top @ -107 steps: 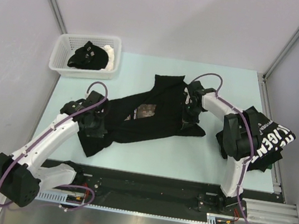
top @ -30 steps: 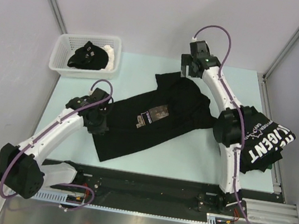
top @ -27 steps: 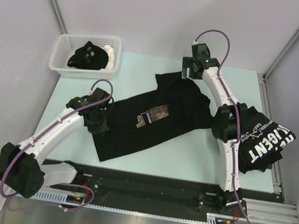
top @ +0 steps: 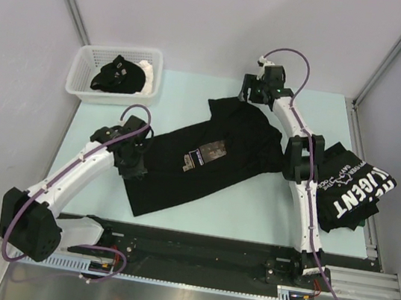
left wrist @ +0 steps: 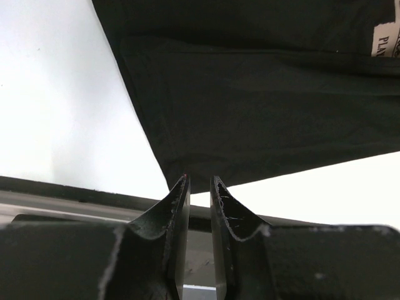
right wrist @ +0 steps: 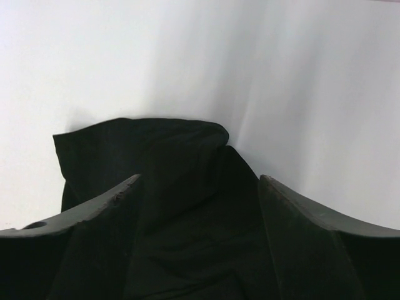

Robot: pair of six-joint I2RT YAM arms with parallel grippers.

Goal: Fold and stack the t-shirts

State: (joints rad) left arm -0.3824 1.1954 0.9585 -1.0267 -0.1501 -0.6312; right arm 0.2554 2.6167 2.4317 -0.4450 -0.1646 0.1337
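A black t-shirt (top: 210, 159) with a reddish-brown chest print lies spread diagonally across the pale table (top: 253, 203). At its left edge sits my left gripper (top: 135, 165). In the left wrist view its jaws (left wrist: 199, 180) stand a narrow gap apart, nothing between them, with the shirt's hem corner (left wrist: 262, 94) just beyond the tips. My right gripper (top: 247, 94) hovers over the shirt's far end. In the right wrist view its jaws (right wrist: 200, 178) are wide open above the black cloth (right wrist: 156, 162). A folded black t-shirt with white lettering (top: 353, 189) lies at the right edge.
A white slotted basket (top: 82, 80) holding a dark garment stands at the table's back left corner. The black rail (top: 194, 243) runs along the near edge. Grey walls close in on the table at the back and on both sides.
The left jaws have parted slightly and released the shirt's edge. The right gripper has shifted far toward the back, its jaws narrowing somewhat. The shirt lies as it did a second ago.
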